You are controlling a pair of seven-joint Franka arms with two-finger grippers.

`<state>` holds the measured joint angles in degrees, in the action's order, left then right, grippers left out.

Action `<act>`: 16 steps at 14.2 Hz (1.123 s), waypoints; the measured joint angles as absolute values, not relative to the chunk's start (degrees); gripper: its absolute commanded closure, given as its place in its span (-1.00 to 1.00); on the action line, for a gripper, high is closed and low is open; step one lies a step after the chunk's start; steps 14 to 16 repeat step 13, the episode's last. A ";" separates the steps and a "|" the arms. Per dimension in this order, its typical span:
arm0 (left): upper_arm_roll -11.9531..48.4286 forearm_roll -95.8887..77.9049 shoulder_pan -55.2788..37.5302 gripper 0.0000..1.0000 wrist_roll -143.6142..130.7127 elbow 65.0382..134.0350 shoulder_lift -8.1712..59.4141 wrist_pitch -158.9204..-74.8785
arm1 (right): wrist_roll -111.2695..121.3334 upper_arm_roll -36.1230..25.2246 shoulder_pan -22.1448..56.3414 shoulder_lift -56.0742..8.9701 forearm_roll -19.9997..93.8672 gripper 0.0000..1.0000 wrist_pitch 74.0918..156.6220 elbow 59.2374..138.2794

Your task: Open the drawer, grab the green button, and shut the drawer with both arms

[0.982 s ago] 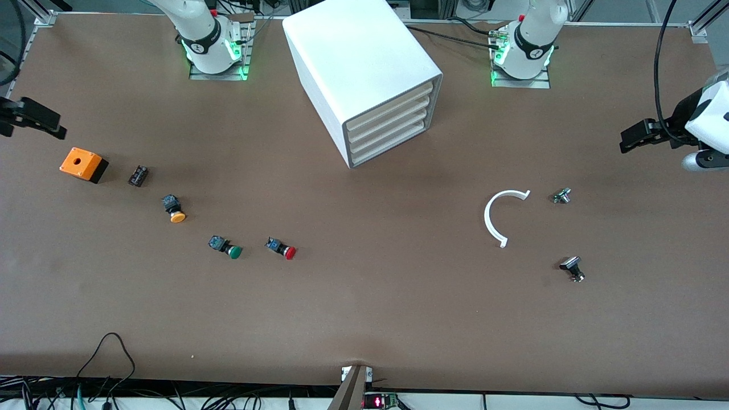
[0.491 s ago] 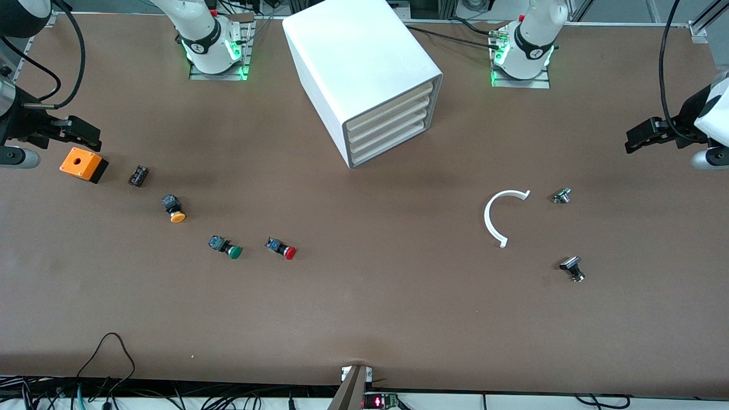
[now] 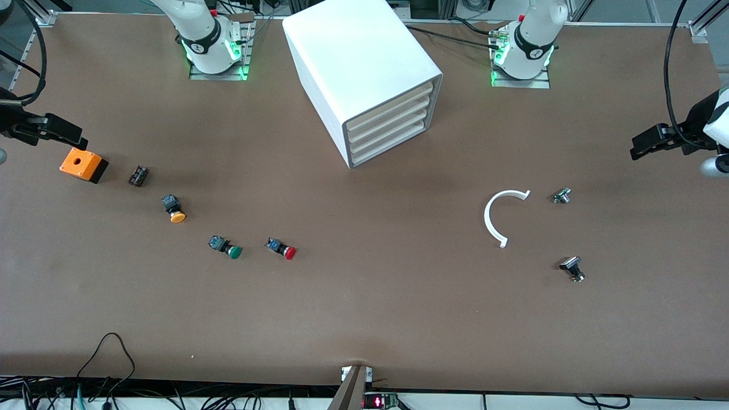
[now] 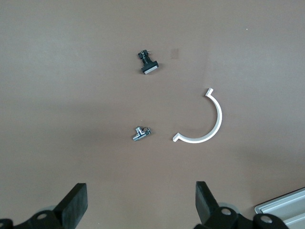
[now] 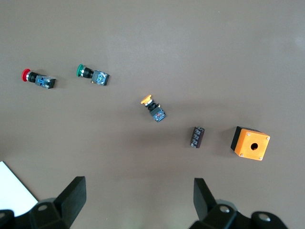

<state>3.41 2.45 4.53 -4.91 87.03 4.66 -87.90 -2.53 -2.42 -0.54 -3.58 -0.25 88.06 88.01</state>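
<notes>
The tabletop [image 3: 364, 319] is plain brown. The cabinet [image 3: 353, 62] is white, its four drawer [image 3: 387, 122] fronts cream. The button [image 3: 226, 247] has a green cap on a black-blue body; beside it lie a red-capped button [image 3: 281, 248] and an orange-yellow-capped button [image 3: 173, 208]. The box [image 3: 83, 164] is orange over black. The arc [image 3: 498, 216] is white. Both end effectors, left [image 3: 655, 139] and right [image 3: 54, 130], are black, on white arms with black bands.

A broad brown table [image 3: 364, 319] is evenly lit, edged by aluminium framing [image 3: 699, 25] and black cables [image 3: 108, 356].
</notes>
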 measured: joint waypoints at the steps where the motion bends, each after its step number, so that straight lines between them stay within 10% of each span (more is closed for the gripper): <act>1: 3.41 2.45 4.53 -1.00 -4.91 86.94 4.86 -87.90 | -2.53 -2.31 -0.52 -3.52 -0.24 -1.00 88.06 88.01; 16: 3.56 2.45 4.47 -1.00 -4.91 86.75 5.17 -87.90 | -2.21 -1.87 -0.32 -3.77 -0.15 -1.00 87.91 88.04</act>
